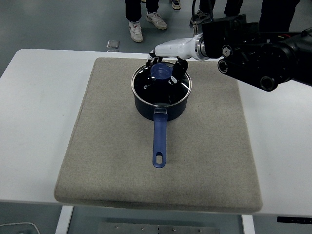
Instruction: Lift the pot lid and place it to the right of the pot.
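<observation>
A dark blue pot (161, 102) stands on the grey mat (112, 146), its long blue handle (160, 141) pointing toward the near edge. The glass lid (161, 85) lies on the pot, with a blue knob (161, 71) at its far side. My right hand (165, 66), white with black fingers, reaches in from the right and sits over the knob. Its fingers (151, 60) curl down on the far left of the knob and its thumb (177, 71) on the right, closed around it. The left arm is out of view.
The mat covers most of the white table (34, 122). My bulky black right arm (258, 53) hangs over the mat's far right corner. Several people's legs and shoes (136, 29) stand on the floor beyond the far edge.
</observation>
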{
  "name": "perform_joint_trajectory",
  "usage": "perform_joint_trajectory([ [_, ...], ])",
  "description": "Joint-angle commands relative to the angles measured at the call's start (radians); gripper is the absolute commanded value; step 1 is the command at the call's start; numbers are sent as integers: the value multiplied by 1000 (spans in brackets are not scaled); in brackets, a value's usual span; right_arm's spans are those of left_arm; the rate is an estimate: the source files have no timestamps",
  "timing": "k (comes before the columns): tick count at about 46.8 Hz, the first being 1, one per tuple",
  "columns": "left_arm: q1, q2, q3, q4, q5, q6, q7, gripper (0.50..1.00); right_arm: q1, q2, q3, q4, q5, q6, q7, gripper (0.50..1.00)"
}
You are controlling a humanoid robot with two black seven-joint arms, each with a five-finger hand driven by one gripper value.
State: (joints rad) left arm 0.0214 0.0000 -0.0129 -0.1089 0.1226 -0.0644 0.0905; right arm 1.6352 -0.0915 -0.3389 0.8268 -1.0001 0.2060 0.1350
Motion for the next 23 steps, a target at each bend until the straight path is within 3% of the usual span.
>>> perform_joint_trajectory([
  [1,0,0,1,0,0,0,0,1000,2,0,0,0,0,1,0,819],
  [11,0,0,-1,0,0,0,0,1000,2,1,-2,0,0,7,0,764],
  [23,0,0,1,0,0,0,0,1000,3,1,-2,0,0,10,0,733],
])
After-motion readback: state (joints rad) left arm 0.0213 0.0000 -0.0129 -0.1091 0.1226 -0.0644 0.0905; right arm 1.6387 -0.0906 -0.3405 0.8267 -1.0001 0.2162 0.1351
